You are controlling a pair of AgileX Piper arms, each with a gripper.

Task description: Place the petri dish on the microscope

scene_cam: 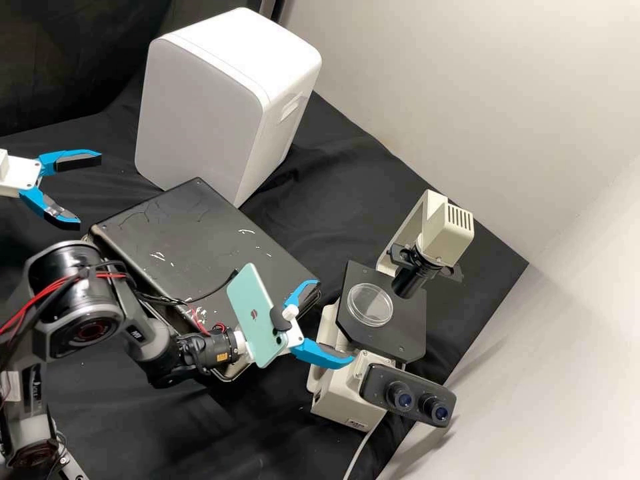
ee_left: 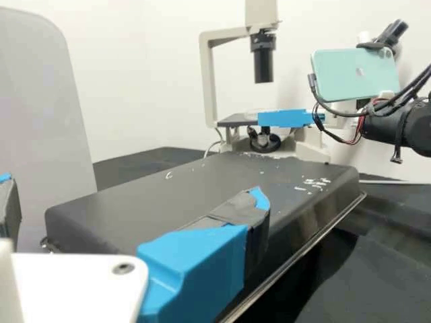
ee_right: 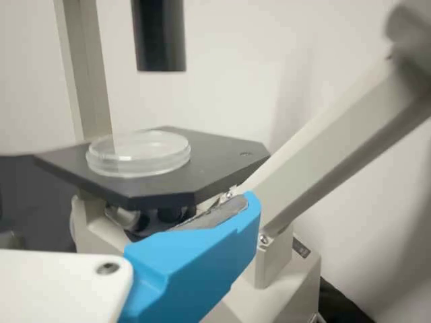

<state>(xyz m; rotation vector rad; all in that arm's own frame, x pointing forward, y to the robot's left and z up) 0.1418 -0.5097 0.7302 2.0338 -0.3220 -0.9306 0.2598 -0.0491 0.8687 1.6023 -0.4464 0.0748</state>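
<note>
1. Two tools over a black-draped tabletop [scene_cam: 333,173], each with fingers spread wide and grasping nothing.
2. Clear petri dish [scene_cam: 371,304] flat on the black stage [scene_cam: 403,330] of the microscope [scene_cam: 340,393], toward the stage's back half, just beside the black tube [scene_cam: 408,280] hanging from the cream head.
3. From the right wrist view: same petri dish [ee_right: 139,152] round and see-through on the stage [ee_right: 215,165], with the black tube [ee_right: 160,33] above it and apart from it.
4. Right tool [scene_cam: 333,323] released, just beside the left edge of the stage, apart from the dish; one blue finger [ee_right: 195,262] low beside the stage rim.
5. Mint-green phone [scene_cam: 257,323] clamped upright on the right arm's wrist, just behind the tool.
6. Left tool [scene_cam: 87,189] released, well apart from the microscope at the far left of the high view, above the cloth beside a black slab [scene_cam: 193,247].
7. From the left wrist view: blue finger [ee_left: 215,249] over the black slab [ee_left: 202,195], microscope [ee_left: 259,128] and green phone [ee_left: 353,73] beyond it.
8. Tall white box [scene_cam: 220,100] upright behind the slab, touching its far corner or nearly so; cannot tell which.
9. Twin dark eyepieces [scene_cam: 417,399] at the microscope's near end.
</note>
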